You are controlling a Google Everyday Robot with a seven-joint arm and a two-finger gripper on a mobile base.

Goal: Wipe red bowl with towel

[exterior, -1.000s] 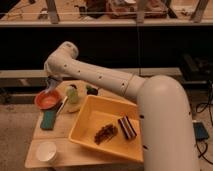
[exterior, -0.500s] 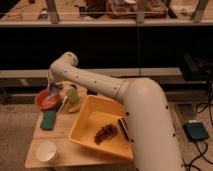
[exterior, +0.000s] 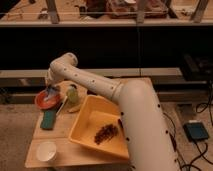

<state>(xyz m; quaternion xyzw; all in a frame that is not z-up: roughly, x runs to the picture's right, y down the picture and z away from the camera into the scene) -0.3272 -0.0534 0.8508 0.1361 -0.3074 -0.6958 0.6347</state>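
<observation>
Bowl (exterior: 39,101) lies directly beneath my hand (exterior: 52,91), towel (exterior: 49,96) between them; its grip I cannot tell.

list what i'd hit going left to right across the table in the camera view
red round bowl, with the gripper down over it → pale green rounded object → yellow rectangular plastic bin. The white round cup and dark green flat pad are left out: they overlap the bowl's span.

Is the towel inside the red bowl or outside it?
Outside: the pale towel is above the red bowl, and the gripper is directly above it, over the bowl.
</observation>
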